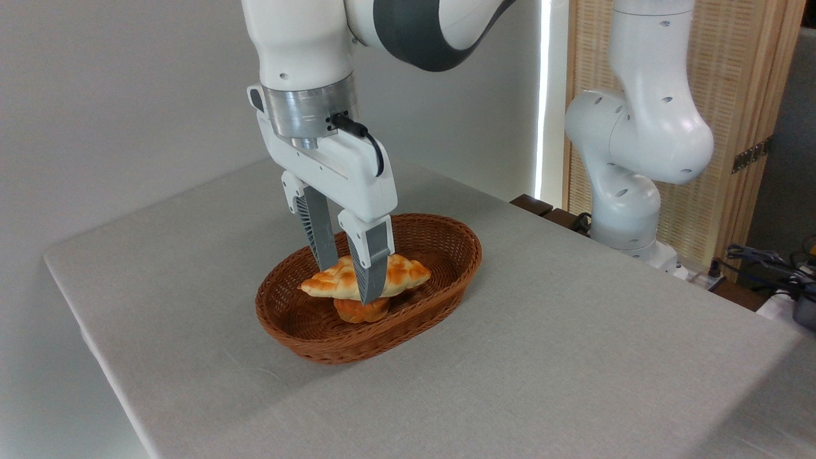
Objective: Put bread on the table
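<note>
Plain grey wall; bamboo screen right; bright light strip.

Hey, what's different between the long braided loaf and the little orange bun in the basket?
The braided loaf is long with pointed ends; the orange bun is small and rounded. The loaf is pale yellow with golden-brown patches, the bun a deeper, even orange. The loaf sits on top with the tool straddling its middle, one finger on each side; the bun lies beneath it, mostly hidden and untouched. Both are inside the wicker basket.
</note>
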Tool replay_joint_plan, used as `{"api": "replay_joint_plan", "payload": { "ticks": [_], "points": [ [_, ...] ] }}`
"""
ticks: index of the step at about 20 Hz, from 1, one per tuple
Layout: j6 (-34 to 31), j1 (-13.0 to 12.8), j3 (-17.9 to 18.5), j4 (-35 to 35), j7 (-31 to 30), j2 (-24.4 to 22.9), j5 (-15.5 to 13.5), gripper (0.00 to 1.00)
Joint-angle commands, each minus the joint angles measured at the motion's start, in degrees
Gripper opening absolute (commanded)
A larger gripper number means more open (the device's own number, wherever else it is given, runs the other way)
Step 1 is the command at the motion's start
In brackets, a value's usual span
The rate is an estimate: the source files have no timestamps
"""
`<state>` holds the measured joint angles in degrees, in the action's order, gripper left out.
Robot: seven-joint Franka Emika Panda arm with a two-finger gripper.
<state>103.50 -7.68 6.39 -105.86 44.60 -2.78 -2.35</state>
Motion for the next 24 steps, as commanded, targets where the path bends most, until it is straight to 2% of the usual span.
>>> {"api": "replay_joint_plan", "payload": {
  "ticks": [1,19,24],
  "points": [
    [-0.9,-0.4,0.4,3.2,-0.2,0.8,-0.5,1.0],
    [-1.9,-0.6,0.0,2.4,-0.4,0.8,-0.6,1.0],
    [-1.8,-0.9,-0.1,0.4,-0.2,0.3,-0.6,1.0]
  ]
}}
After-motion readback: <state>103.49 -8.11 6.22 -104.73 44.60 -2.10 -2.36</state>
